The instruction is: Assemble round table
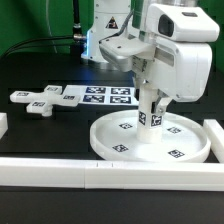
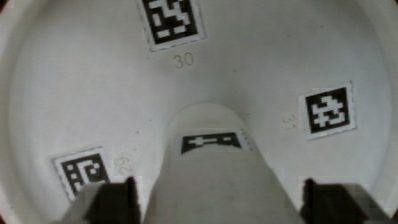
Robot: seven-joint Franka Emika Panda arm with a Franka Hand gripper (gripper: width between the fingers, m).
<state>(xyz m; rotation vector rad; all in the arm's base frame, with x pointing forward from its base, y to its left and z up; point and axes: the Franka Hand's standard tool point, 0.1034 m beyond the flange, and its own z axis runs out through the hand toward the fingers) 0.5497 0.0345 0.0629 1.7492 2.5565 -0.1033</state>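
Note:
The large rimmed disc [image 1: 185, 150] lies flat at the front of the exterior view's right. The short cylindrical post [image 1: 151, 112] stands upright on its central hub. My gripper [image 1: 150, 98] hangs straight down over the post. In the wrist view the post [image 2: 217, 160] rises between my fingers [image 2: 111, 200], with a thin light gap on each side. My gripper [image 2: 217, 200] is open around it, and the disc [image 2: 107, 90] fills the view behind. The cross-shaped foot [image 1: 40, 98] lies loose on the exterior view's left.
The marker board [image 1: 105, 95] lies on the black table behind the disc. A long white border bar [image 1: 90, 172] runs along the front edge. Another bar [image 1: 215, 135] stands on the exterior view's right, close to the disc's rim.

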